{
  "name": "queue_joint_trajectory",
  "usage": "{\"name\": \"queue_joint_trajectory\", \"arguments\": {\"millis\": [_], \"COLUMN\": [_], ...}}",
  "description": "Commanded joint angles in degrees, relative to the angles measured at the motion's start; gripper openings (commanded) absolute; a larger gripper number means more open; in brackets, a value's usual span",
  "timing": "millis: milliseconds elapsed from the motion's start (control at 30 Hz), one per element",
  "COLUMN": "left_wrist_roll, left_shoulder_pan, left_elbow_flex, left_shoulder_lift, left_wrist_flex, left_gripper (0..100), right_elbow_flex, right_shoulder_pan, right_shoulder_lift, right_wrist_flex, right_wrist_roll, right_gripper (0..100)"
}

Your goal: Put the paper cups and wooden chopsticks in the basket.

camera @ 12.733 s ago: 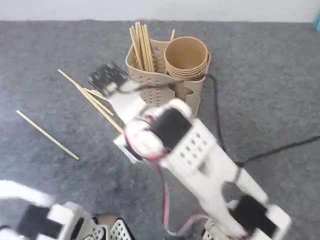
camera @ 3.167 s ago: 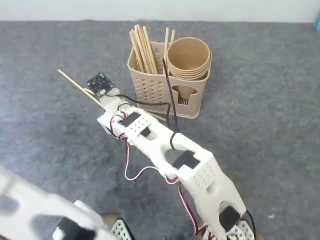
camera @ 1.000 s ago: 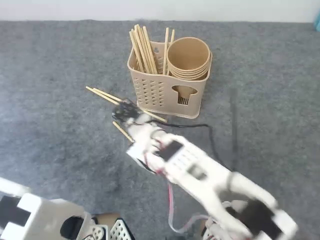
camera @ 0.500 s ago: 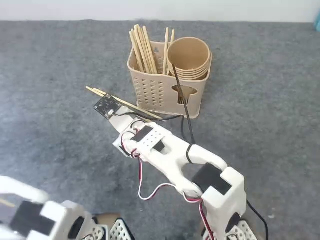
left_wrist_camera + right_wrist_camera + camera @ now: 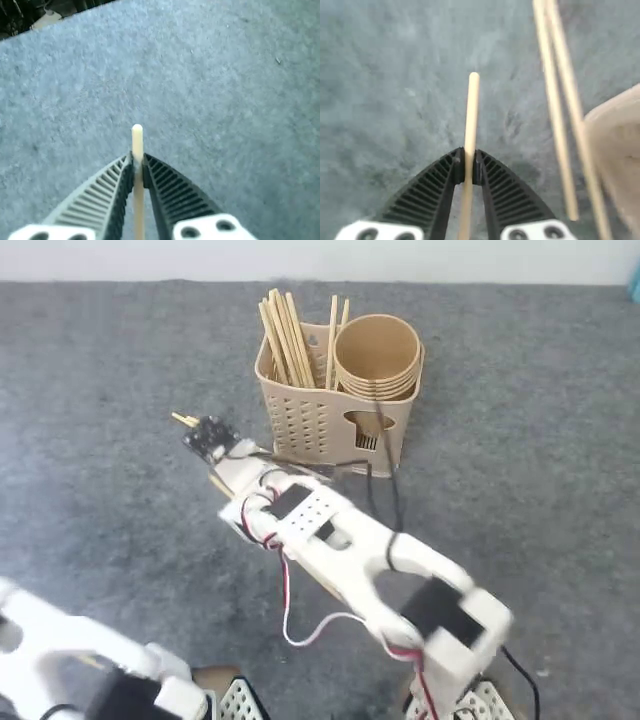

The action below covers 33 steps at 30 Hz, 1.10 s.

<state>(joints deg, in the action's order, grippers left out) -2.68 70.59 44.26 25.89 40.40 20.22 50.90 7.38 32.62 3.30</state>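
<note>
The beige basket (image 5: 335, 420) stands at the back of the carpet. It holds stacked paper cups (image 5: 376, 352) and several wooden chopsticks (image 5: 283, 330). My right arm (image 5: 310, 525) stretches to the carpet just left of the basket. Its gripper (image 5: 468, 152) is shut on a chopstick (image 5: 471, 110) that points out ahead. Two more chopsticks (image 5: 557, 110) lie beside it near the basket's wall (image 5: 620, 135); their ends (image 5: 183, 420) stick out past the wrist. My left gripper (image 5: 137, 160) is shut on another chopstick (image 5: 136, 142) over bare carpet. The left arm (image 5: 60, 640) is at the near left.
Grey carpet (image 5: 90, 490) covers the whole table, with open room left and right of the basket. A black cable (image 5: 385, 475) runs from the right arm past the basket's front. A pale wall edge (image 5: 320, 260) lines the far side.
The right wrist has moved down and now covers most of the two loose chopsticks. The left arm has moved at the near left corner.
</note>
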Motion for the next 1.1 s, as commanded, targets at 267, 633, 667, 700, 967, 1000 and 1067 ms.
{"name": "queue_joint_trajectory", "arguments": {"millis": [267,633,667,700,967,1000,1067], "left_wrist_roll": [-9.0,-19.1,-19.3,-19.2,-19.2,-19.2,-19.2], "left_shoulder_pan": [-11.3,-16.2,-16.6,-17.1,-17.0,-17.0,-17.0], "left_elbow_flex": [14.8,28.0,29.5,30.8,33.6,33.7,33.7], "left_shoulder_lift": [3.6,3.7,3.7,3.7,3.7,3.7,3.7], "left_wrist_flex": [-12.4,-32.5,-34.9,-37.1,-42.4,-42.4,-42.3], "left_gripper": [1,1,1,1,1,1,1], "right_elbow_flex": [-3.6,-6.3,-6.3,-6.3,-6.7,-6.7,-6.7], "right_shoulder_pan": [-3.6,-13.3,-13.8,-14.5,-17.9,-17.9,-18.6], "right_shoulder_lift": [-40.2,-43.1,-42.8,-42.2,-35.2,-34.2,-31.5], "right_wrist_flex": [2.5,-22.7,-25.7,-28.8,-45.6,-47.6,-51.3], "right_wrist_roll": [-0.4,-0.8,-0.8,-0.8,-0.4,-0.4,0.0], "right_gripper": [0.6,0.7,0.7,0.7,0.7,0.7,0.8]}}
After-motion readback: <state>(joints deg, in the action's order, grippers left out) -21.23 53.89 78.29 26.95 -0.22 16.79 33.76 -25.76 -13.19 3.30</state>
